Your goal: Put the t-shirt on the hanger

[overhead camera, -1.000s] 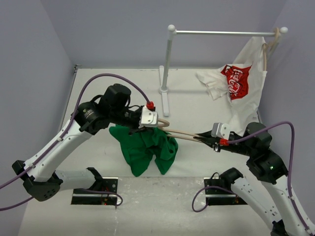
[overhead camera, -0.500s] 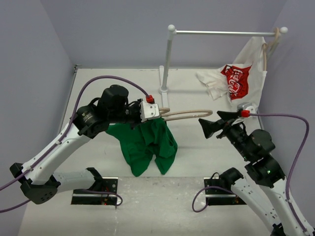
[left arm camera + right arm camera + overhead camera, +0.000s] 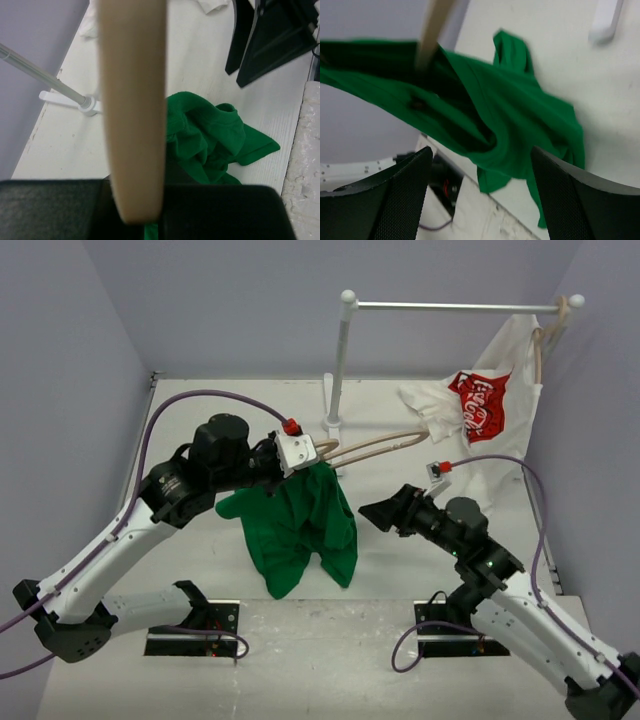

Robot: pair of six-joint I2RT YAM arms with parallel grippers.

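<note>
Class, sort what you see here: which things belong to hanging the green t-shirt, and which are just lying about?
Belong to the job:
- green t-shirt
- wooden hanger it hangs from
- left hand, shut on that hanger
- right hand, open and empty

Just lying about:
- white red-logo shirt on its own hanger
- clothes rail
</note>
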